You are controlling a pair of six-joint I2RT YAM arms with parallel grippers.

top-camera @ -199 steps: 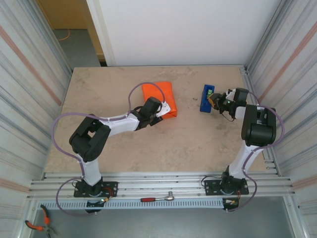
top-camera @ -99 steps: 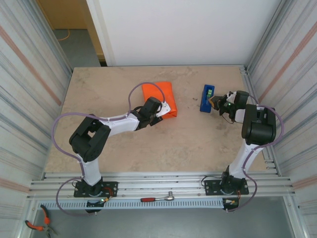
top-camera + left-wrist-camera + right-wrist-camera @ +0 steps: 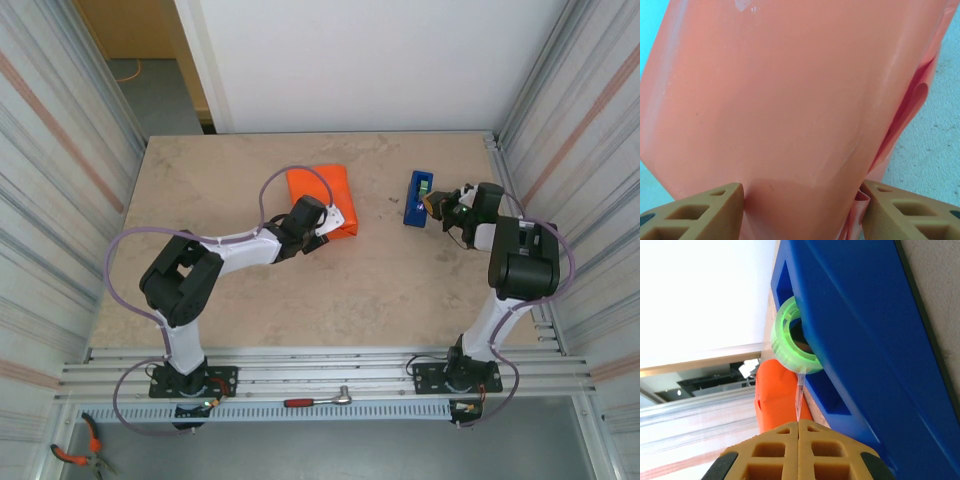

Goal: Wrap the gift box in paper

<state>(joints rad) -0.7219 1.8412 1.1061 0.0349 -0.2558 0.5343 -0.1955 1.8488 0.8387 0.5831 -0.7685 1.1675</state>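
Beige marbled tabletop (image 3: 380, 290) fills a bay closed by a white back wall (image 3: 380, 60) and ribbed metal side panels (image 3: 60, 150). On it, the right gripper (image 3: 799, 424) is clenched, its tan fingertips pressed flat together on the end of a thin clear tape strip (image 3: 800, 387). That strip runs up to a green roll (image 3: 790, 337) set in the blue tape dispenser (image 3: 865, 340). Seen from above, this gripper sits just beside the dispenser on its right side, and the arm folds back from there towards its base at the near edge.

The left gripper (image 3: 801, 195) is grasping the paper (image 3: 790, 90): its two tan fingers (image 3: 705, 210) stand apart with the orange bundle between them, the glossy sheet touching both inner faces. The paper is folded over into a smooth, rounded package, with loose layers curling open along one side. What lies inside is hidden, so the gift box cannot be made out. From above, the package lies on the tabletop to the left of the dispenser, near it but not touching. The left arm reaches it from the near side, a purple cable (image 3: 270, 185) looping above its wrist
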